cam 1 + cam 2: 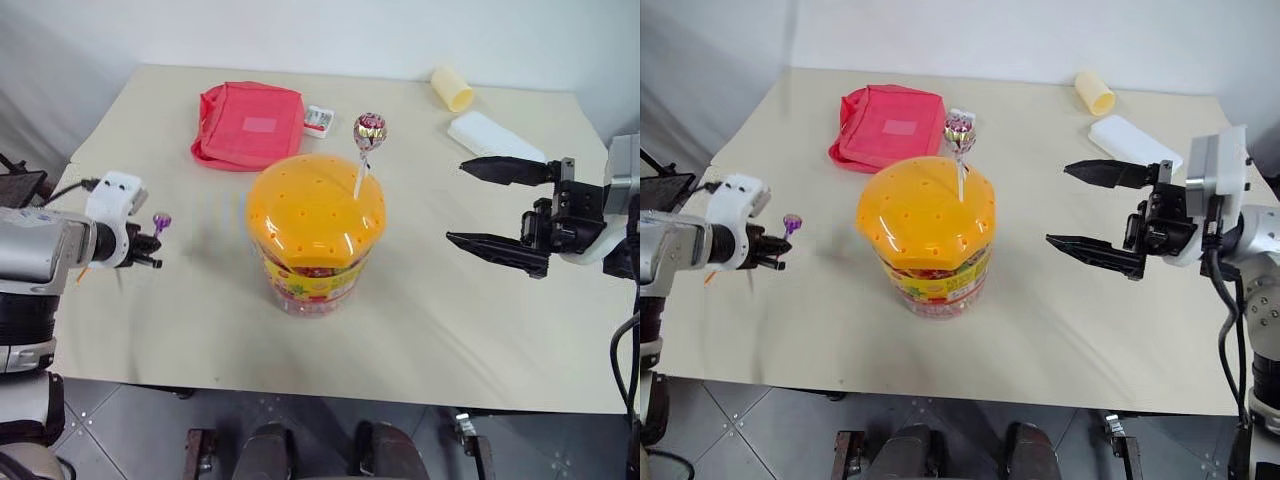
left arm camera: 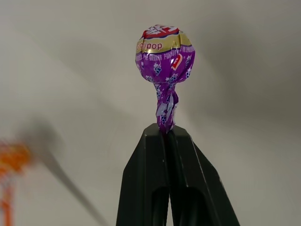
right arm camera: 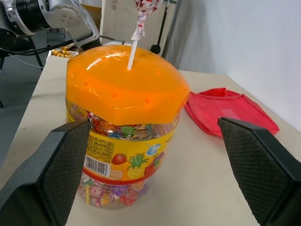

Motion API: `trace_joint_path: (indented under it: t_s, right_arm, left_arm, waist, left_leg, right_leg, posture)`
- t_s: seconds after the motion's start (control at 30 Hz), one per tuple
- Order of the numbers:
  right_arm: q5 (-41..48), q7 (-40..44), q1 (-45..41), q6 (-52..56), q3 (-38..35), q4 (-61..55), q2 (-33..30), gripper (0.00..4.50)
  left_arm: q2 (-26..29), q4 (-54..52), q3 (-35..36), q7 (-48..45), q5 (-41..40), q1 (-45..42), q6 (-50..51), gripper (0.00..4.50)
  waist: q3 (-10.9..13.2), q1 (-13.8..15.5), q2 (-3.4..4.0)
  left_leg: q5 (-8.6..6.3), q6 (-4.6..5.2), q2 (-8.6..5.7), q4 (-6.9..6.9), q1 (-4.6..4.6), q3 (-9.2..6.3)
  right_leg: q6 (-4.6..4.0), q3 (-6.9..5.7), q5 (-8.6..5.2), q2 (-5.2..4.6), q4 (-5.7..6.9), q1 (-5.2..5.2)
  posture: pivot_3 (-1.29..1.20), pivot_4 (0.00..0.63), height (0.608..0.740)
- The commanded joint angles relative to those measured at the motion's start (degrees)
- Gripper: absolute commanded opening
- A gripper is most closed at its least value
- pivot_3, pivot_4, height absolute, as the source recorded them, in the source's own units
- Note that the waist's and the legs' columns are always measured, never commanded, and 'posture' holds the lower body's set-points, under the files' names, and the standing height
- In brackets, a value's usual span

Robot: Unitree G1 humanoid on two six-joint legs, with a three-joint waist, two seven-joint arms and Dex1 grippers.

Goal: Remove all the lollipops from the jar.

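So: my left gripper (image 2: 165, 134) is pinched tight on the twisted wrapper neck of the purple lollipop (image 2: 164, 51), candy head clear past the fingertips, held out over the left side of the table (image 1: 200, 300), well apart from the jar (image 1: 315, 235). I read that as carrying it off to set it down where it won't crowd the jar.

My right gripper (image 1: 485, 205) stands spread wide, level, fingers aimed left at the jar from the right. Probably lined up on the lollipop in the lid.

One lollipop (image 1: 369, 130) remains, its stick planted upright in a hole of the orange lid (image 3: 122, 84), far-right part of the dome.

Beyond the jar lie a red pouch (image 1: 248, 125), a small packet (image 1: 319, 120), a yellow cup (image 1: 452, 88) and a white box (image 1: 495, 135).
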Motion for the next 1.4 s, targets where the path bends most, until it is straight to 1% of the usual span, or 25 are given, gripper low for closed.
trace_joint_path:
  t_s: [0.03, 0.1, 0.2, 0.27, 0.37, 0.4, 0.47, 0.53, 0.6, 0.7, 0.77, 0.83, 0.87, 0.9, 0.97, 1.07, 1.2, 1.3, 1.4]
  right_arm:
    - [0.0, 0.5, -0.9, -1.0, -0.8, 0.0, 0.2, 4.5]
    - [-0.1, 0.8, -0.9, -1.0, -0.8, 0.1, 0.3, 4.5]
    - [-0.3, 1.1, -0.7, -0.9, -0.9, 0.1, 0.1, 4.5]
    - [-0.3, 1.4, -0.5, -0.8, -1.2, 0.0, -0.1, 4.5]
    - [0.0, 1.8, 0.0, -0.5, -2.2, -0.3, -1.0, 4.5]
    - [0.0, 2.0, 0.2, -0.4, -2.6, -0.3, -1.4, 4.5]
    - [0.0, 1.9, 0.8, 0.5, -3.4, -0.5, -2.6, 4.5]
    - [-0.1, 1.0, 1.0, 1.7, -3.5, -0.7, -3.7, 4.5]
    - [0.6, -0.6, -0.1, 3.1, -3.3, -1.3, -3.9, 4.5]
    - [1.8, -3.1, -3.1, 5.0, -1.8, -2.7, -3.1, 4.5]
    - [2.2, -4.4, -4.6, 6.8, -0.5, -3.5, -2.9, 4.5]
    - [4.3, -6.9, -7.6, 9.7, 2.0, -4.6, -0.7, 4.5]
    - [5.1, -7.6, -8.7, 10.7, 2.7, -5.0, 0.2, 4.5]
    - [6.4, -9.4, -10.3, 12.0, 3.7, -5.3, 2.0, 4.5]
    - [8.4, -11.7, -13.5, 14.5, 6.0, -5.6, 5.3, 4.5]
    - [9.0, -13.5, -16.9, 16.8, 8.9, -5.4, 9.0, 4.5]
    - [5.7, -13.3, -20.6, 16.4, 13.8, -2.3, 13.2, 4.5]
    - [4.7, -12.9, -22.0, 16.0, 15.0, -0.9, 15.5, 4.5]
    - [4.3, -12.8, -22.9, 15.7, 15.3, -0.3, 17.2, 3.92]
  left_arm:
    - [2.0, -1.2, 1.5, -0.5, -0.7, -0.8, 2.6, 0.51]
    - [2.3, -1.3, 1.5, -0.7, -0.9, -1.2, 3.4, 0.99]
    - [4.1, -3.0, 1.3, -1.6, -1.5, -1.7, 3.6, 2.0]
    - [5.0, -4.2, 1.6, -2.1, -2.1, -2.0, 3.8, 2.59]
    - [7.8, -8.4, 3.0, -4.7, -4.6, -2.0, 5.2, 3.58]
    - [8.9, -9.7, 3.5, -5.6, -5.5, -1.9, 5.5, 3.86]
    - [10.9, -11.5, 5.4, -7.7, -7.3, -1.7, 4.5, 4.48]
    - [11.1, -12.1, 8.1, -9.3, -8.9, -2.0, 2.5, 4.48]
    - [9.7, -12.2, 12.4, -11.2, -11.0, -1.8, -1.1, 4.48]
    - [4.0, -12.1, 20.5, -16.8, -15.2, 0.4, -15.2, 4.48]
    - [1.1, -11.3, 24.0, -20.4, -17.8, 1.3, -21.1, 4.48]
    - [-3.0, -9.5, 27.6, -30.2, -22.3, 3.3, -31.3, 4.48]
    - [-4.1, -8.8, 28.4, -33.4, -23.5, 4.0, -34.8, 4.48]
    - [-5.1, -7.8, 28.7, -37.5, -24.4, 4.7, -39.0, 4.48]
    - [-6.5, -5.9, 28.6, -42.4, -25.5, 5.6, -44.1, 4.48]
    - [-7.4, -4.1, 28.0, -47.2, -27.7, 6.7, -47.2, 4.48]
    - [-7.8, -3.6, 27.2, -49.8, -28.4, 8.5, -50.4, 4.48]
    - [-7.7, -4.4, 27.0, -49.0, -28.6, 9.9, -51.0, 4.48]
    - [-7.7, -5.8, 27.6, -47.7, -29.4, 11.4, -51.0, 4.5]
  waist:
    - [0.0, 0.1, 0.0]
    - [0.0, 0.1, 0.0]
    - [0.0, 0.0, 0.0]
    - [0.0, 0.0, 0.0]
    - [0.0, 0.0, 0.0]
    - [0.0, 0.0, 0.0]
    - [0.0, 0.0, 0.0]
    - [0.0, 0.0, 0.0]
    - [0.0, 0.0, 0.0]
    - [0.0, 0.0, 0.03]
    - [0.0, -0.1, 0.03]
    - [0.0, -0.2, 0.02]
    - [0.0, -0.3, 0.02]
    - [0.0, -0.3, 0.02]
    - [0.0, -0.7, 0.02]
    - [0.0, -1.2, 0.02]
    - [0.0, -1.4, 0.01]
    - [0.0, -1.6, 0.01]
    - [0.0, -1.7, 0.01]
  left_leg:
    - [0.0, 0.0, 0.0, 0.0, 0.0, -0.01]
    - [0.0, 0.0, -0.01, 0.0, 0.0, -0.01]
    - [0.0, 0.0, -0.01, -0.01, 0.0, 0.0]
    - [0.0, 0.0, 0.0, -0.01, 0.0, 0.01]
    - [0.0, 0.0, 0.0, -0.01, 0.0, 0.02]
    - [0.0, 0.0, 0.0, -0.02, -0.01, 0.02]
    - [0.0, -0.01, 0.0, -0.03, 0.0, 0.02]
    - [-0.01, -0.01, 0.01, -0.03, 0.01, 0.03]
    - [-0.01, -0.01, 0.01, -0.02, 0.01, 0.05]
    - [0.0, -0.01, 0.03, 0.0, 0.02, 0.1]
    - [0.0, -0.02, 0.06, 0.03, 0.02, 0.1]
    - [-0.01, -0.03, 0.06, 0.01, 0.02, 0.11]
    - [-0.01, -0.03, 0.06, 0.03, 0.01, 0.11]
    - [-0.01, -0.03, 0.07, 0.03, 0.03, 0.14]
    - [-0.01, -0.03, 0.07, 0.01, 0.02, 0.18]
    - [-0.01, -0.03, 0.07, -0.02, 0.01, 0.22]
    - [-0.03, 0.0, 0.01, -0.01, -0.01, 0.17]
    - [-0.03, 0.01, 0.02, -0.03, -0.01, 0.19]
    - [-0.03, 0.01, 0.02, -0.05, -0.01, 0.19]
  right_leg:
    - [0.0, 0.0, 0.0, 0.0, 0.0, 0.0]
    - [0.0, 0.0, 0.0, -0.01, 0.0, 0.0]
    - [0.0, 0.0, 0.0, 0.0, 0.0, -0.01]
    - [0.0, 0.01, 0.0, 0.0, 0.0, -0.02]
    - [0.0, 0.02, 0.0, -0.01, 0.0, -0.02]
    - [0.0, 0.02, 0.0, -0.01, 0.0, -0.03]
    - [0.0, 0.02, 0.0, -0.01, 0.0, -0.03]
    - [0.0, 0.04, 0.0, -0.01, 0.0, -0.05]
    - [0.0, 0.05, 0.0, -0.01, 0.0, -0.05]
    - [0.0, 0.08, 0.0, -0.02, 0.0, -0.05]
    - [0.0, 0.06, 0.0, -0.01, 0.01, -0.06]
    - [-0.01, 0.04, 0.0, 0.0, 0.01, -0.06]
    - [-0.01, 0.01, 0.0, 0.0, 0.01, -0.06]
    - [-0.01, 0.01, 0.0, 0.0, 0.02, -0.06]
    - [-0.01, 0.0, 0.0, 0.02, 0.02, -0.13]
    - [-0.01, 0.01, -0.01, 0.01, 0.07, -0.22]
    - [-0.01, 0.0, 0.0, -0.03, 0.15, -0.23]
    - [-0.01, -0.02, 0.0, -0.04, 0.16, -0.25]
    - [-0.01, -0.01, 0.0, -0.04, 0.18, -0.29]
  posture:
    - [0.0, 0.15, 0.74]
    - [0.0, 0.15, 0.74]
    - [0.0, 0.15, 0.74]
    - [0.0, 0.15, 0.74]
    - [0.0, 0.15, 0.74]
    - [0.0, 0.15, 0.74]
    - [0.0, 0.15, 0.74]
    - [0.0, 0.15, 0.74]
    - [0.0, 0.15, 0.74]
    - [0.0, 0.15, 0.74]
    - [0.0, 0.15, 0.74]
    - [0.0, 0.15, 0.74]
    - [0.0, 0.15, 0.74]
    - [0.0, 0.15, 0.74]
    - [0.0, 0.15, 0.74]
    - [0.0, 0.15, 0.74]
    - [0.0, 0.15, 0.74]
    - [0.0, 0.15, 0.74]
    - [0.0, 0.15, 0.74]
